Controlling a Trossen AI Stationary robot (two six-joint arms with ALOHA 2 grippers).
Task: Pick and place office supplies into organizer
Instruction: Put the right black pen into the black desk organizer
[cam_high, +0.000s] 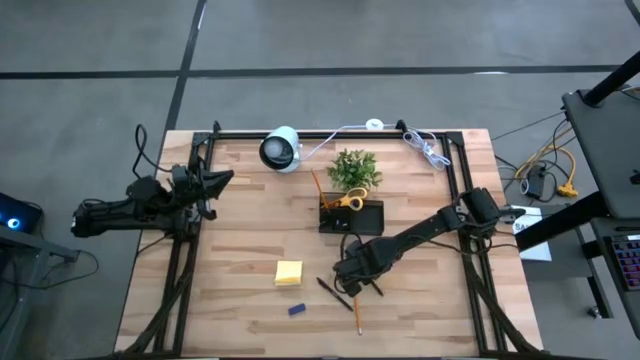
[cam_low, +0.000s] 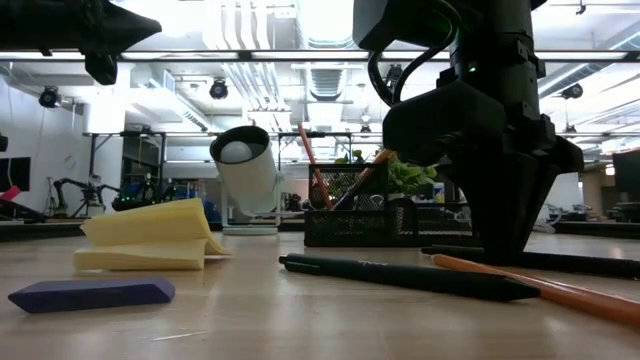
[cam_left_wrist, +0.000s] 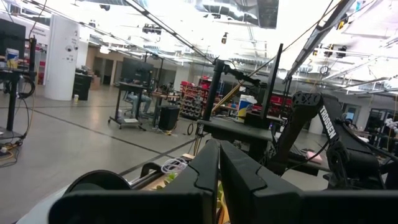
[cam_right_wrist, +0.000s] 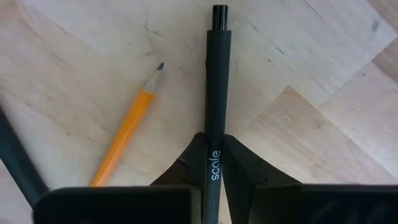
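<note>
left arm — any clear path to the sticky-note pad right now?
Probably yes. The left gripper is parked shut at the table's left edge, and only bare table lies between it and the sticky-note pad; reach itself is unconfirmed.

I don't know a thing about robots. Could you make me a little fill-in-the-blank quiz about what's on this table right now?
1. The right gripper has its fingers shut on a black ____.
2. Beside that gripper an orange ____ lies flat on the wooden table.
3. The scissors standing in the organizer have ____ handles.
4. The small block near the sticky-note pad is ____.

Missing words: pen; pencil; yellow; blue
</note>
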